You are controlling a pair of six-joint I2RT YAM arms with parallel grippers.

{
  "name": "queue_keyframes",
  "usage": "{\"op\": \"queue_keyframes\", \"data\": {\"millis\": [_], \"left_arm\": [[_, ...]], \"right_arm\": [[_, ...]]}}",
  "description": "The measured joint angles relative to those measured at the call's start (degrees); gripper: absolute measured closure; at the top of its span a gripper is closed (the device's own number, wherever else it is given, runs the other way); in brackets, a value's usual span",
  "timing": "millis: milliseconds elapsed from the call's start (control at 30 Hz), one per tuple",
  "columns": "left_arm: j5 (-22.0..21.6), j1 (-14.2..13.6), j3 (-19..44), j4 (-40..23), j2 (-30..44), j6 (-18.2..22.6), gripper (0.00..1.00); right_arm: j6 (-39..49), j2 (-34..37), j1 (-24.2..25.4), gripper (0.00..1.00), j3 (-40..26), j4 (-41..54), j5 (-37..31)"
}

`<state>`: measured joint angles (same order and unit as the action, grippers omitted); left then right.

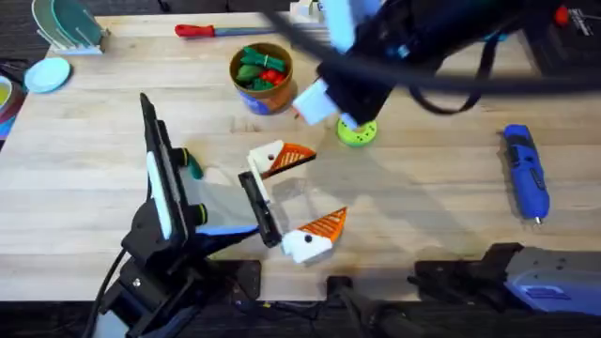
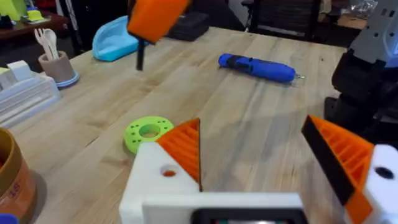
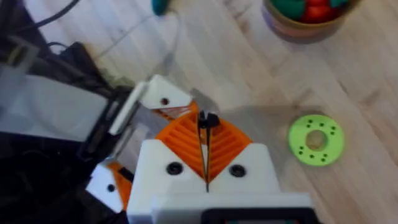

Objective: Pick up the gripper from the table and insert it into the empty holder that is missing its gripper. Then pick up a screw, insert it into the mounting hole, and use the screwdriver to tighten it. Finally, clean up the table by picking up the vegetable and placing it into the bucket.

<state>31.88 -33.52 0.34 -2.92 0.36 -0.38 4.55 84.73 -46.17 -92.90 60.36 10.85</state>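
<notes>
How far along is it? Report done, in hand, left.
Done: both left gripper fingers carry orange tips. In hand: right gripper shut on a small dark piece, likely the screw, near the holder. Left: tightening, the screwdriver lying aside; the vegetable, apparently lying outside the bucket.

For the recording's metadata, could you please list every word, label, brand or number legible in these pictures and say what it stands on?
None can be read.
The screwdriver: its blue body carries no legible mark.
The bucket: no readable label on its wall.
The green disc: holes, no text.
The right gripper and left gripper: plain white bases and orange pads.
</notes>
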Motion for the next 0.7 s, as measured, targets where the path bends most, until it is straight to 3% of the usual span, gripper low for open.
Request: {"op": "queue_keyframes", "data": {"millis": [267,700], "left_arm": [[0.0,0.0,0.0,0.0,0.0,0.0,0.008],[0.0,0.0,0.0,0.0,0.0,0.2,0.007]], "right_arm": [[-4.3,1.9,-6.6,0.995,0.0,0.2,0.4],[-7.2,6.3,-8.9,0.995,-4.9,3.8,0.6]]}}
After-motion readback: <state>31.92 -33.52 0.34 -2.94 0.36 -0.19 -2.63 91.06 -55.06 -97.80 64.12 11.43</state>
